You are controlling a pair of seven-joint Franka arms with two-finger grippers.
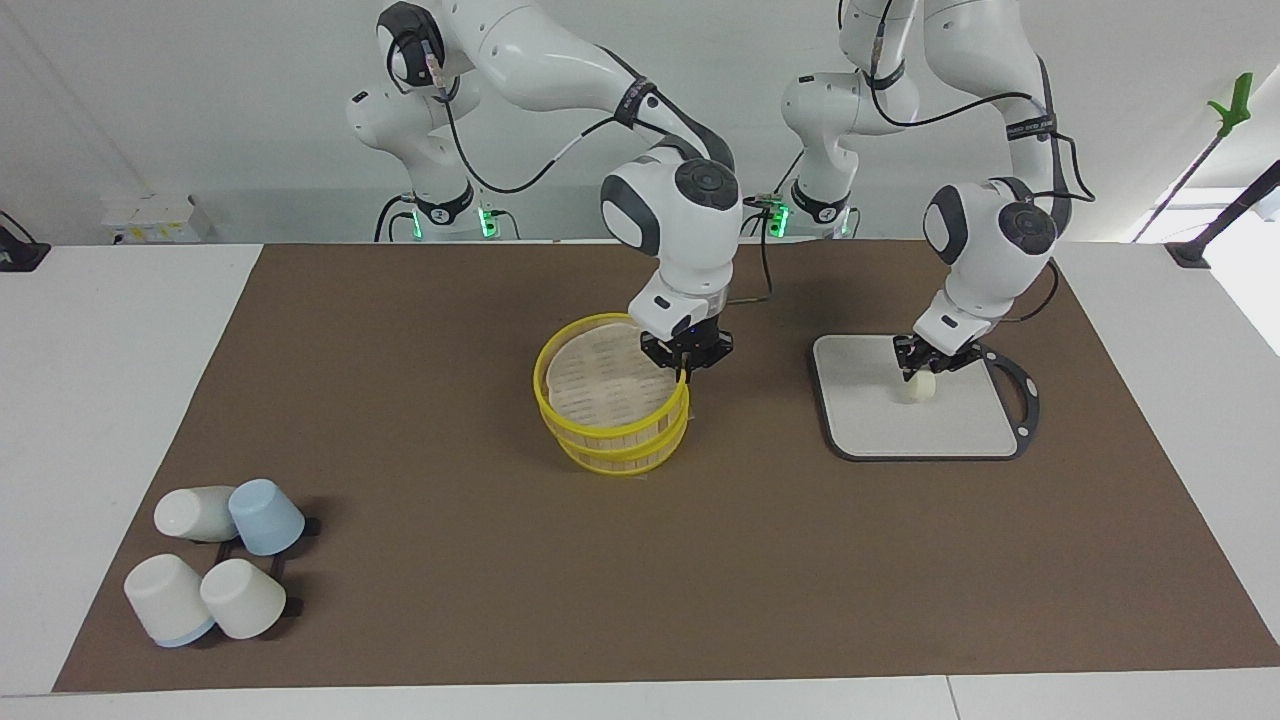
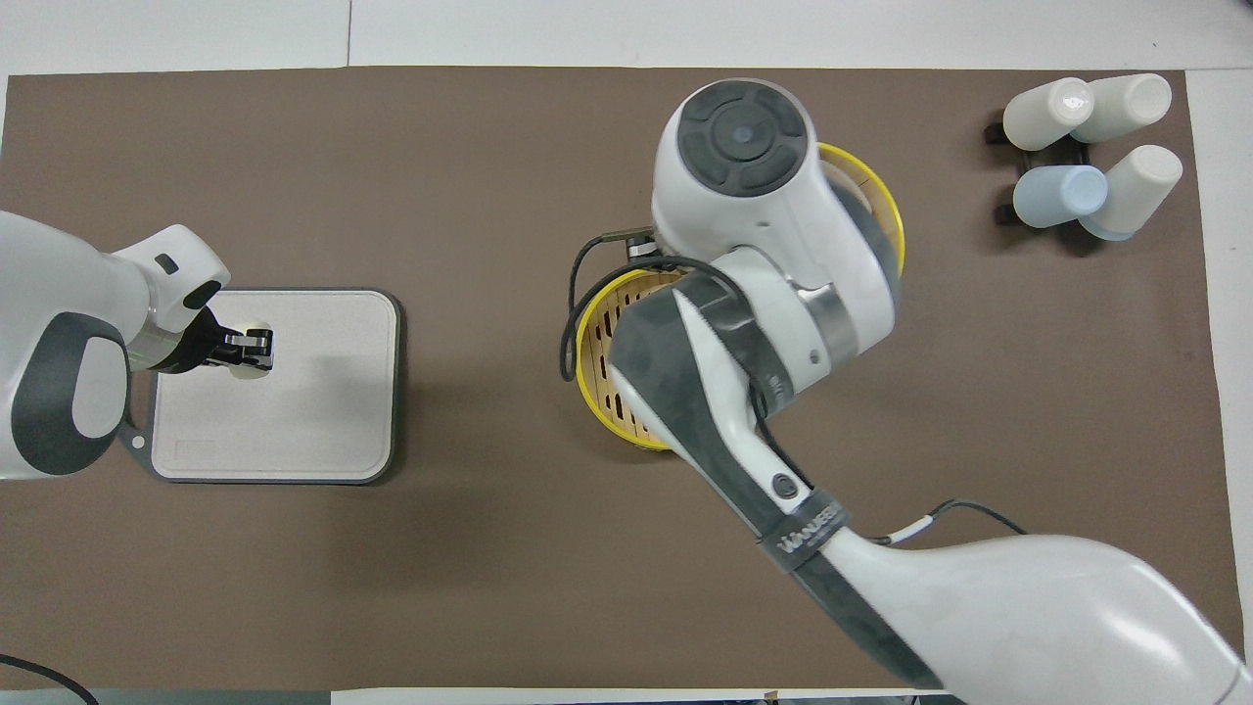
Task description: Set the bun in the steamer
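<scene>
Lid-lift and bun-pickup step. Right gripper (image 1: 686, 366) clamped on steamer (image 1: 612, 405) lid rim, tilting it. Left gripper (image 1: 926, 366) around bun (image 1: 920, 387) at board (image 1: 870, 425); squeeze uncertain. Next: move lid clear, carry bun over.

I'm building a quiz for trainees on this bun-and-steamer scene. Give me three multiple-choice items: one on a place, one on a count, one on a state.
1. Where is the bun?
A. at the grey board
B. in the steamer
C. among the cups

2. How many cups are there?
A. two
B. four
C. six

3. The steamer lid is:
A. flat and closed
B. tilted, raised by the right gripper
C. lying on the mat

Answers: 1 A, it is at the board with the left gripper around it, squeeze uncertain. 2 B, three white, one blue. 3 B, the whole lid is lifted.
</scene>
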